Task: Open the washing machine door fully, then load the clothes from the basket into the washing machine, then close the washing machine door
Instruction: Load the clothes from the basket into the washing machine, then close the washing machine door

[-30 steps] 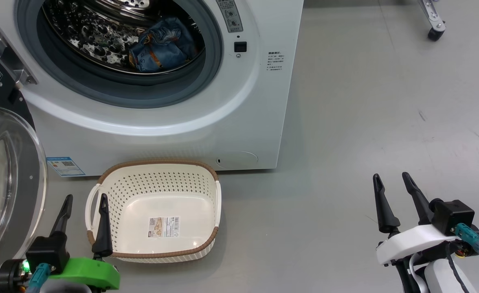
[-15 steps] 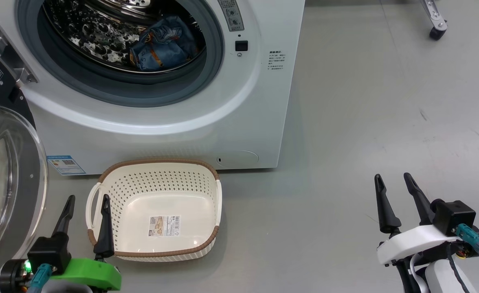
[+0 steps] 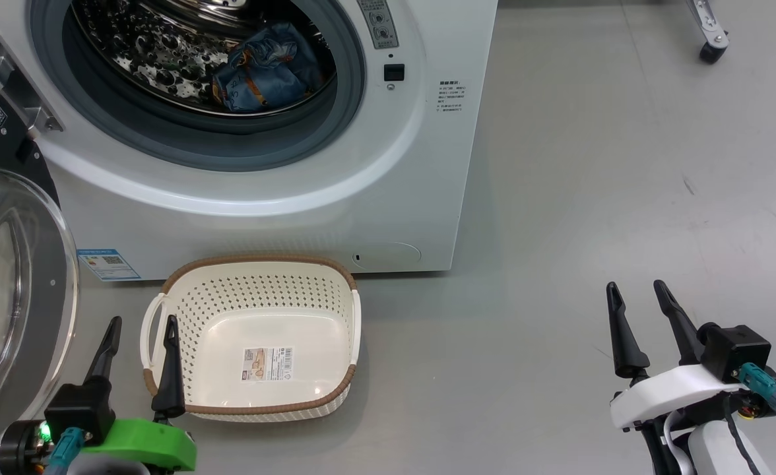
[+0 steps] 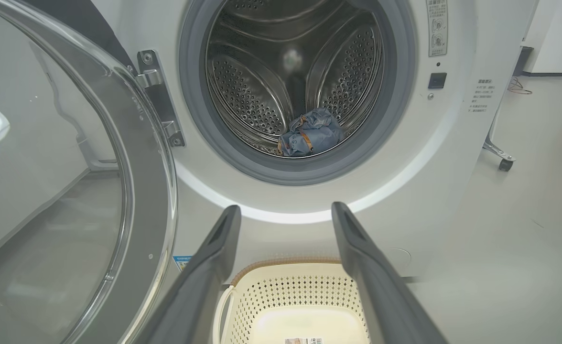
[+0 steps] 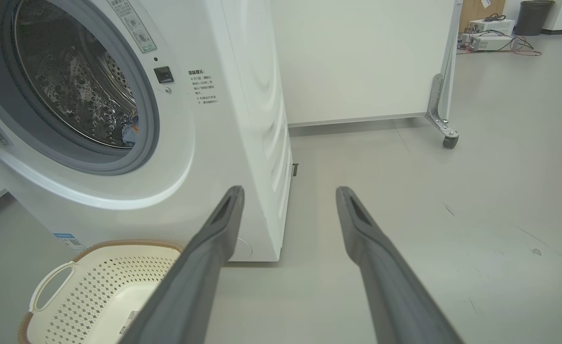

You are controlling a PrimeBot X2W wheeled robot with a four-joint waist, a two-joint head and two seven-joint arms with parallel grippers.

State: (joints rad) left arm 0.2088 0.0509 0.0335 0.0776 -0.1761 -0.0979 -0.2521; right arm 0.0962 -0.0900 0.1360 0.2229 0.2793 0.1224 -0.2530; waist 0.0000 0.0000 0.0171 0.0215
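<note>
Blue clothes (image 3: 266,69) in the washing machine (image 3: 361,198), well apart from the spread left pincer (image 3: 142,321) and right pincer (image 3: 635,287).

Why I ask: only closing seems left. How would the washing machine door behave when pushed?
The washing machine door probably swings rigidly as one piece on its metal hinge, not flexing. Its bulging glass bowl suggests some weight, so expect momentum. The smooth glass may be slippery to push.

washing machine (image 3: 421,191) labels (image 3: 450,98), too small to read
</note>
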